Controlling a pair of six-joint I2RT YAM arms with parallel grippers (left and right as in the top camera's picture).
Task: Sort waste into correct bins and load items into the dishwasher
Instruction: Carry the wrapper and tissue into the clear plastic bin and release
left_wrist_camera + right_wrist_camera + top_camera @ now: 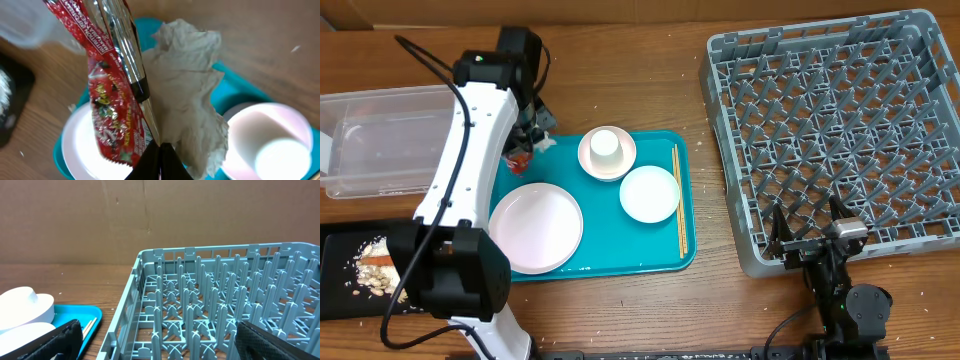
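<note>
My left gripper (527, 143) is shut on the crinkled red wrapper (107, 115) and the crumpled white napkin (190, 100). It holds them over the top-left corner of the teal tray (660, 258). The tray carries a large plate (535, 228), a bowl (590, 160) with a small cup (606, 144) in it, a smaller plate (649, 193) and chopsticks (678, 200). Rice scraps (365, 268) and a small orange piece lie in the black tray (335, 300). My right gripper (810, 232) is open and empty at the near edge of the grey dish rack (840, 130).
The clear tub (380, 140) stands at the far left, just left of my left gripper. A cardboard wall runs along the back of the wooden table. In the right wrist view the rack's pegs (225, 305) stand between my fingers, with the chopsticks (89, 325) at the left.
</note>
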